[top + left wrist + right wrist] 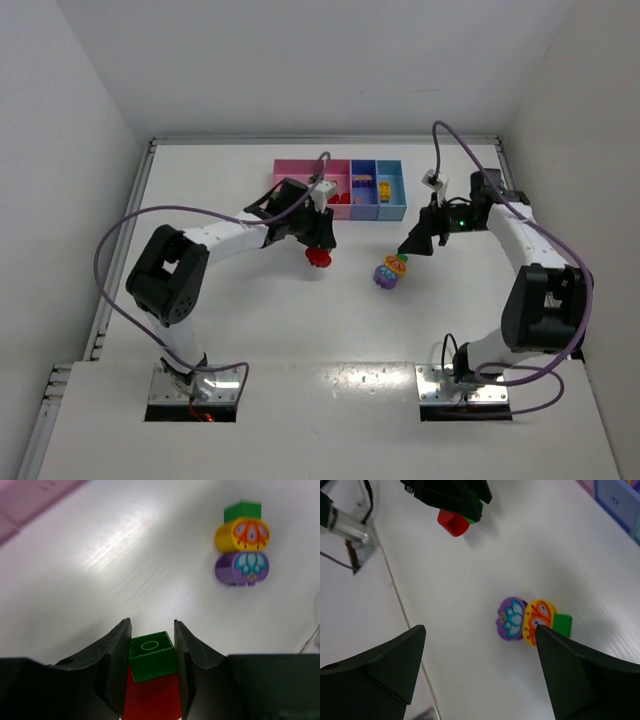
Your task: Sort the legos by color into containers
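My left gripper [318, 247] is shut on a two-brick lego stack, a green brick [151, 656] on a red one [152, 697], pinched between both fingers. From above only the red end [318, 259] shows, just in front of the containers. A second stack of legos [390, 271], purple, yellow and green with printed round faces, lies on the table; it also appears in the left wrist view [242, 550]. My right gripper [415, 245] hovers open well above and beside that stack [530, 620], nothing between its fingers.
The joined containers stand at the back: two pink bins [295, 172], a purple-blue bin [363, 167] and a light blue bin [392, 170], each with small bricks inside. White walls enclose the table on three sides. Cables loop over both arms.
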